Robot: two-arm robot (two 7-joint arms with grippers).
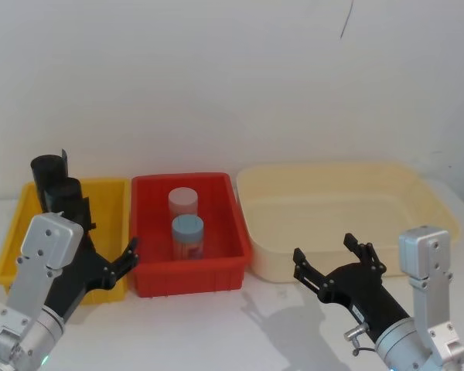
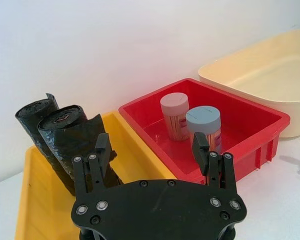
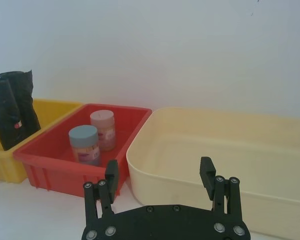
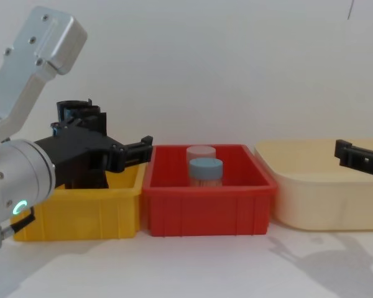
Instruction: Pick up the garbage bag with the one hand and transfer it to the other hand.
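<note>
The garbage bag (image 2: 65, 137), a thick black crinkly roll, stands upright at the back of the yellow bin (image 2: 135, 150), also visible in the head view as the garbage bag (image 1: 68, 193). Beside it stands a thinner black roll (image 2: 32, 117) with a flared top. My left gripper (image 2: 151, 145) is open and empty, a short way in front of the rolls above the bin's near right part; in the head view the left gripper (image 1: 108, 236) touches neither roll. My right gripper (image 1: 325, 249) is open and empty in front of the cream tub.
A red bin (image 1: 189, 282) in the middle holds a pink-lidded jar (image 1: 183, 199) and a blue-lidded jar (image 1: 189, 232). A large cream tub (image 1: 332, 174) sits at the right. White table surface lies in front of the bins, with a white wall behind.
</note>
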